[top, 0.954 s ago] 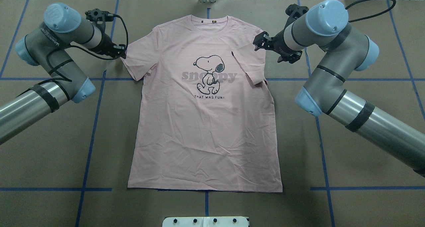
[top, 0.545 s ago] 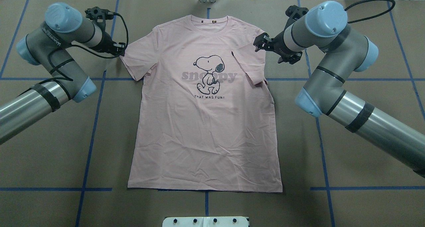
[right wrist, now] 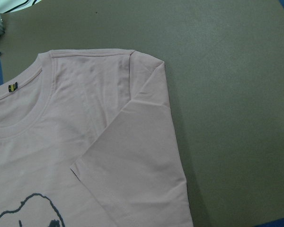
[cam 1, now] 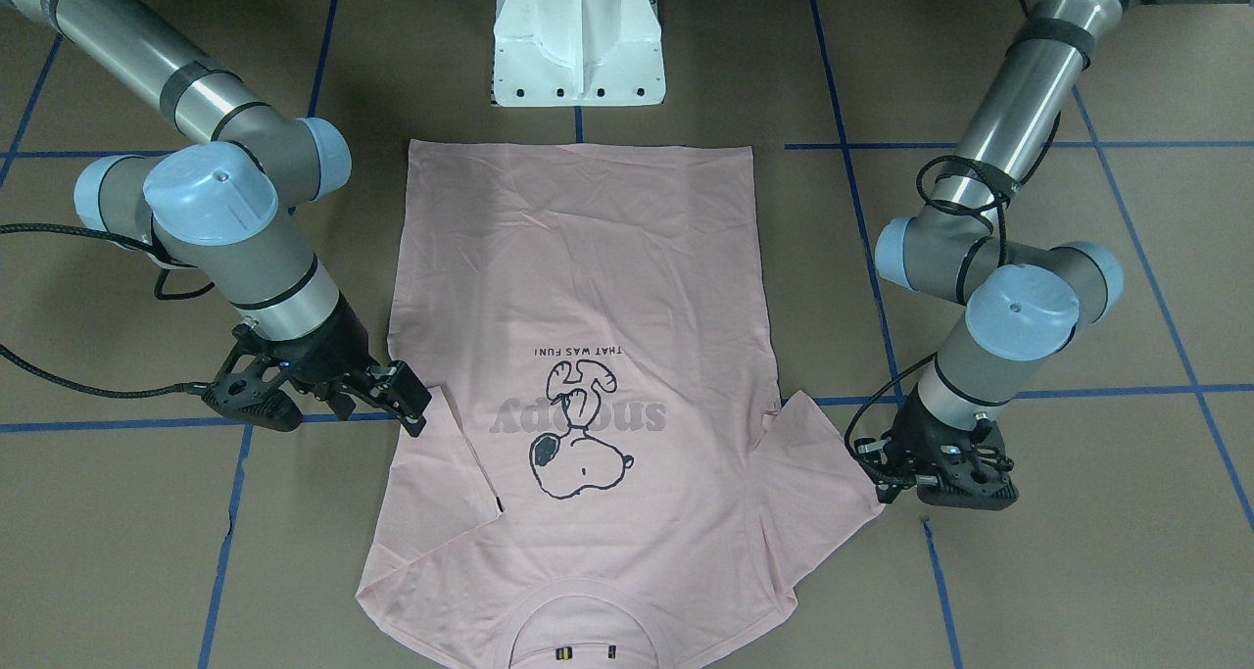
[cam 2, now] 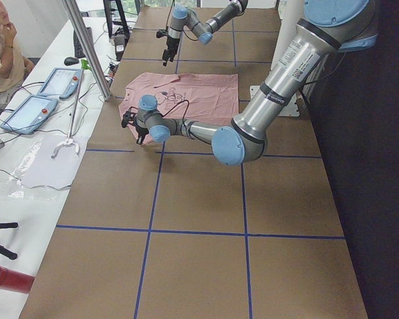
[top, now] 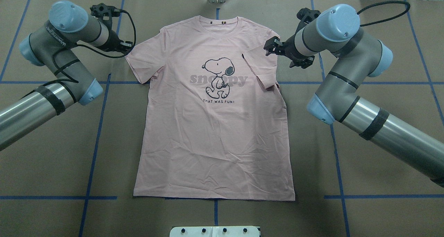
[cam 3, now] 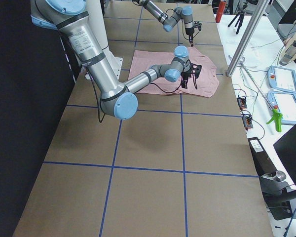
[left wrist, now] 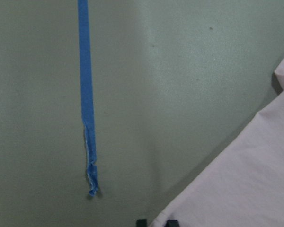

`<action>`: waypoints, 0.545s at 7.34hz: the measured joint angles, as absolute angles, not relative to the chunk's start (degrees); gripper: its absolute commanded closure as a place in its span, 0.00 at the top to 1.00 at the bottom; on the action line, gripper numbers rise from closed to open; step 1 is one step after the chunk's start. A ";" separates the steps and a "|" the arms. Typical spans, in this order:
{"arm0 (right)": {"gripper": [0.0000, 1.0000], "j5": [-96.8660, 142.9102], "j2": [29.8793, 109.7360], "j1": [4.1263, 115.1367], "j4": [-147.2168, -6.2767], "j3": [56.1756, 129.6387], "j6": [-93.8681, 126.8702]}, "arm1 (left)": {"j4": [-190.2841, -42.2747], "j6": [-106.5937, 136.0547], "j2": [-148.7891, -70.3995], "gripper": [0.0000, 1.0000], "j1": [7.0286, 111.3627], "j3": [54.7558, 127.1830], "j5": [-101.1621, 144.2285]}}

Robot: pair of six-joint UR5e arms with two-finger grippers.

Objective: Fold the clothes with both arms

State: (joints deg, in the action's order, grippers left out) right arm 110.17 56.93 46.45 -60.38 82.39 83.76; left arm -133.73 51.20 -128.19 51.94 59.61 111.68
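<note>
T-shirt [top: 215, 133]: flat on table [top: 52, 160], print up
Left gripper [top: 128, 46]: fingertips straddle near sleeve [top: 144, 61] edge; grip unclear
Right gripper [top: 270, 47]: jaws apart, beside folded-in sleeve [top: 260, 65]

You've got the left arm [top: 66, 68] and right arm [top: 341, 81] either side of the white pedestal base [cam 1: 578, 42] — grey metal tubes, light blue joint caps, black tape bands, looping black cables.

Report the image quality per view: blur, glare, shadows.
Left wrist view: soft and greenish, the T-shirt edge and blue tape fuzzy. Right wrist view: sharper, collar stitching readable. Overhead view: even light, bright sheen on the right arm tube.
</note>
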 measured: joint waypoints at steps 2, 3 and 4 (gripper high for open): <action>1.00 110.19 56.82 46.41 -60.38 82.80 83.76 | -133.29 57.27 -131.72 0.00 50.98 62.07 111.93; 1.00 110.21 56.79 46.41 -60.38 82.84 83.76 | -133.14 60.69 -134.06 0.00 49.12 62.08 111.81; 1.00 110.21 56.75 46.41 -60.38 82.87 83.76 | -133.07 63.38 -136.76 0.00 47.27 60.65 111.34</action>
State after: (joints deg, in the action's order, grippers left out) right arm 110.21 56.75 46.41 -60.38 82.87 83.76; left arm -133.07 63.38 -136.76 47.27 60.65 111.34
